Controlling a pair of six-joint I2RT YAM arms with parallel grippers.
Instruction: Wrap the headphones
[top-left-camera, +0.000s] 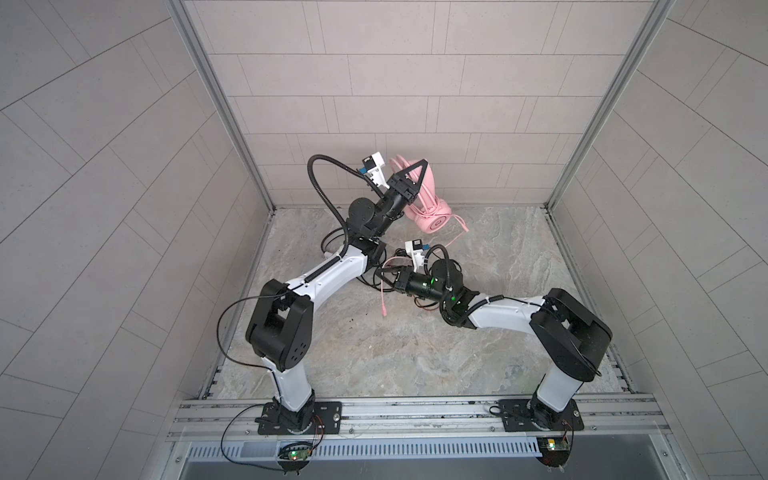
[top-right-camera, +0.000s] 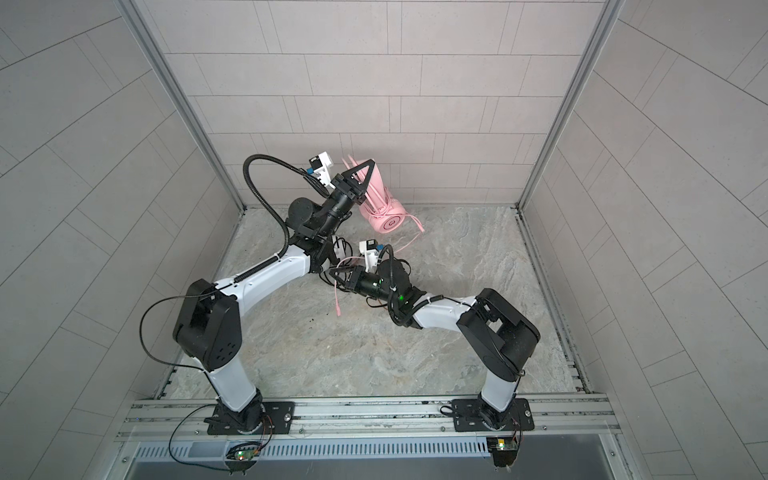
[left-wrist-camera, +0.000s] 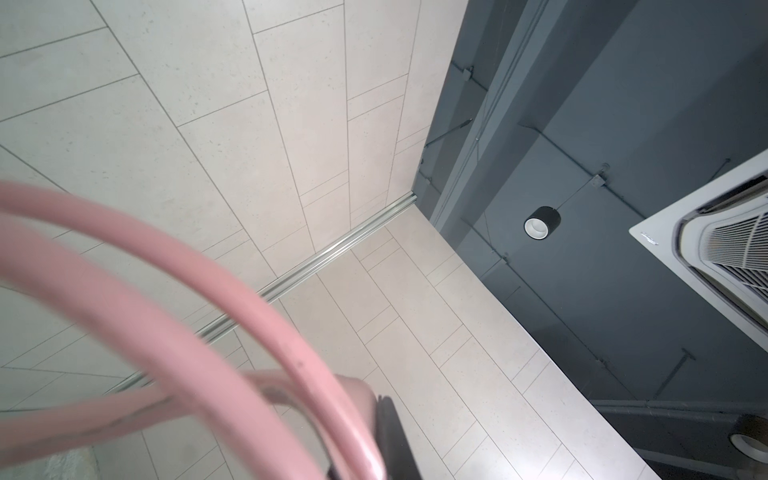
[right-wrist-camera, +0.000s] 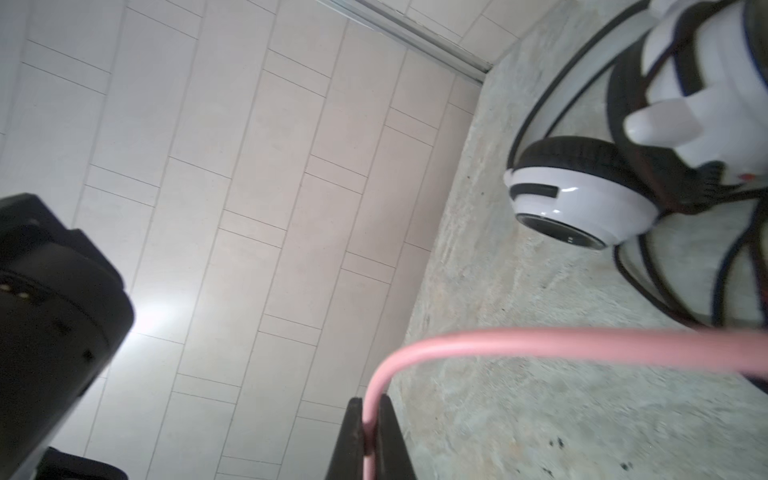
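- Left hand closed on pink headphones, by the far wall
- Right hand pinches their pink cable
- White-and-black headphones lie on bench

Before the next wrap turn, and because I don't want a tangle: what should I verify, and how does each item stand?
1. Right pincer shut on the pink cable: ok.
2. Left pincer gripping the pink headphones by the headband: ok.
3. Cable turns sitting on the pink headphones: ok.
4. Cable run to the right pincer taut: not ok, it hangs slack above the table.
5. Plug dangling free below the right pincer: ok.
6. Pink cable clear of the white-and-black headset: cannot tell, the arms hide where they meet.
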